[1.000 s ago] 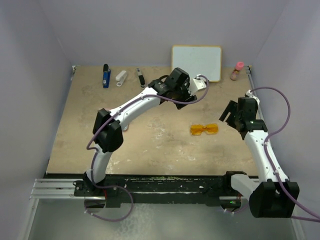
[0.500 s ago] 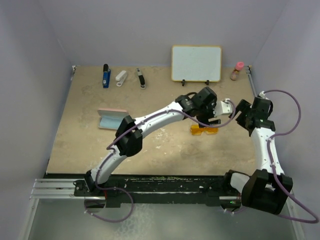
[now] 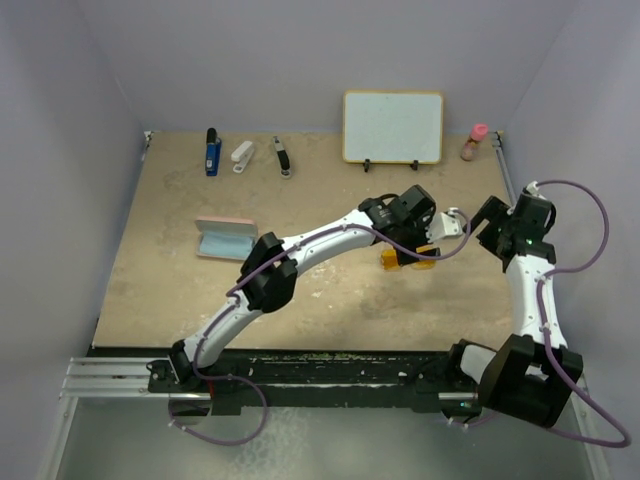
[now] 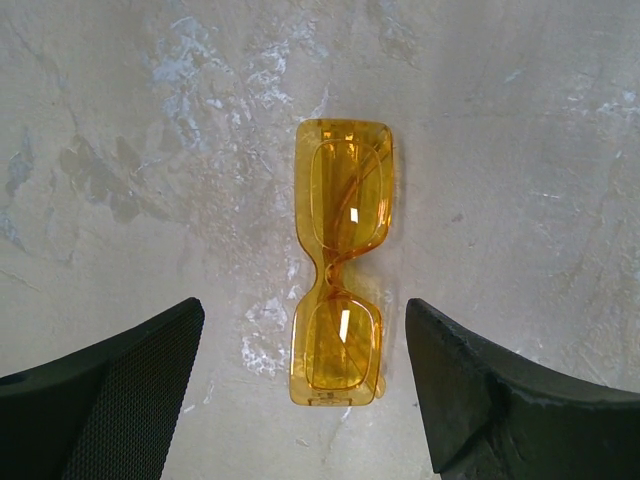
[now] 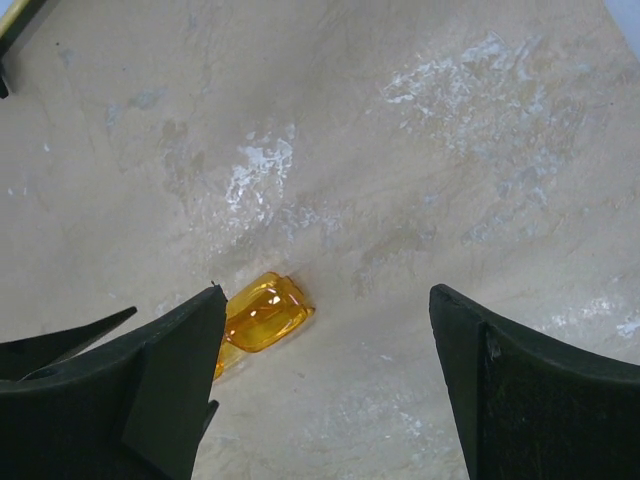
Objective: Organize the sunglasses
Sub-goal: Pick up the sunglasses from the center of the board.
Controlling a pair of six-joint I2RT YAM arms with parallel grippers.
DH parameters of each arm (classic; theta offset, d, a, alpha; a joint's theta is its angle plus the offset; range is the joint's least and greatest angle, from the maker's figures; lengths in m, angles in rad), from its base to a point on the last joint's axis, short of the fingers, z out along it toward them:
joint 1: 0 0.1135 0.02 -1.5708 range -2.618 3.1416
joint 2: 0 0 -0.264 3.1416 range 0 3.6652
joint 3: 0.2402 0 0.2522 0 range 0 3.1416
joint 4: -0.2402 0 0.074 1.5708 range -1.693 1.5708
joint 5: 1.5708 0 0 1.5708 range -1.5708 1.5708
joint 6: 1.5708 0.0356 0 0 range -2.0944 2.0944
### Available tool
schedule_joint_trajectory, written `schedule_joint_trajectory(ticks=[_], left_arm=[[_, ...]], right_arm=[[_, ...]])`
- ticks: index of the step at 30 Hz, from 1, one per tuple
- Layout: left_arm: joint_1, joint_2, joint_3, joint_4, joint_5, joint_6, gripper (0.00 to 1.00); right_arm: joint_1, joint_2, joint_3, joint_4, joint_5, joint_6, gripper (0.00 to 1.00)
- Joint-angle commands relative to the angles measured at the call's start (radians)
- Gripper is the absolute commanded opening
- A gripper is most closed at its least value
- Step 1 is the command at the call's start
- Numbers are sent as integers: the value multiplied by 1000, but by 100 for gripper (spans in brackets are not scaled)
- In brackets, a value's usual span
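sunglasses [image 4: 340, 265]: found lying flat on the bench [image 3: 330, 300], right of the middle. The orange lenses are seen face-on in the left wrist view, one end pointing away from the camera and the other toward it. The arms look to be folded in behind the lenses, tbh hard to be sure.

left tool [image 4: 300, 315]: spread wide, nothing pinched. One finger is seen on each side of the near lens, with bare bench showing between each finger and the frame, so no contact can be made out. How high it sits above the bench can't be told.

left arm: stretched across the bench to the right in the top view, so most of the sunglasses are covered there and only bits of orange are left peeking out.

right tool [image 5: 325, 300]: also spread, with mostly bare bench between the fingers. One orange end of the sunglasses is caught in its wrist view, just beside the left-hand finger and partly hidden behind it. In the top view it's seen near the right edge of the bench, close to the left tool but apart from it.

case [image 3: 224, 240]: pink with light blue showing on it, parked well over on the left side, far from the sunglasses.

back edge: a whiteboard [image 3: 393, 126] is propped upright, a pink-capped bottle [image 3: 474, 143] is stood to its right, and a blue stapler [image 3: 212, 152] plus two small bits are lined up to its left.
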Motion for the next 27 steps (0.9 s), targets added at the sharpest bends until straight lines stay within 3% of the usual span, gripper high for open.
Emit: schedule_joint_trajectory(ticks=[1,5,27], left_arm=[[-1,45,69,33,-14,19,85],[-2,107,147,3,-7,35,85],[-2,162,144,10,24,29,82]], right_arm=[[-5,-2,17,49,-61,-21,86],[-8,5,10,62,-86,-20,85],[-15,2,-3,87,-159,-20,83]])
